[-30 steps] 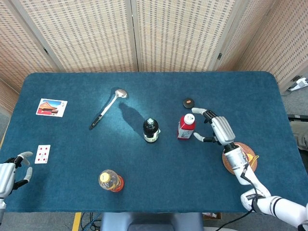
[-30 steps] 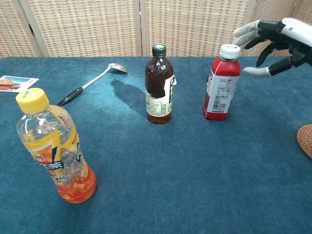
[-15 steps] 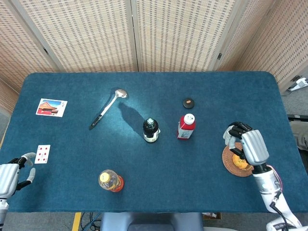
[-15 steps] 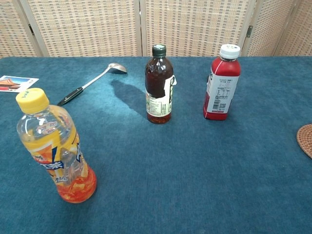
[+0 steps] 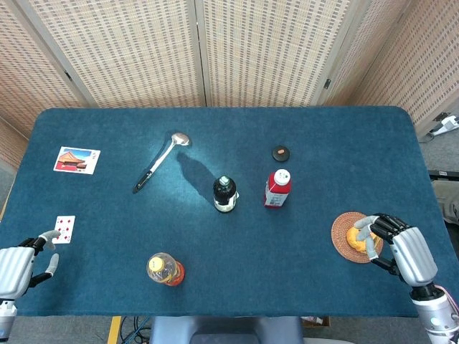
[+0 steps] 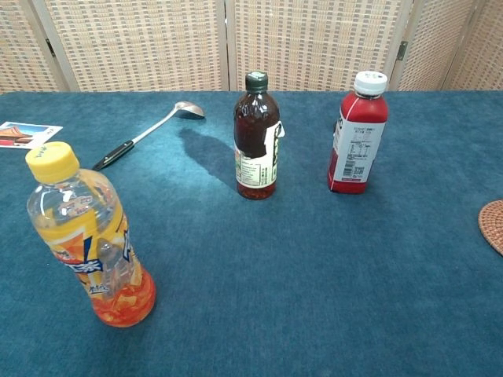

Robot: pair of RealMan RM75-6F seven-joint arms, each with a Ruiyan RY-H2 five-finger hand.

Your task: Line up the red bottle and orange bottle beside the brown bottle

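- Fingers of the right hand (image 5: 405,247) curl loosely, gripping nothing, over the right part of the woven coaster (image 5: 343,228) that carries an orange thing (image 5: 356,238).
- Left hand (image 5: 18,264), near left corner, fingers apart, empty, just below the playing card (image 5: 64,228).
- Red bottle (image 5: 277,188) stands mid-surface, well apart from both.

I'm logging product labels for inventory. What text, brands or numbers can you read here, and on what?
Yellow-capped bottle: large characters on the label, too blurred to read.
Dark bottle: label print too small.
Red bottle: fine print and a square code, unreadable.
Playing card: red pips, number unreadable.
Picture card: no legible text.
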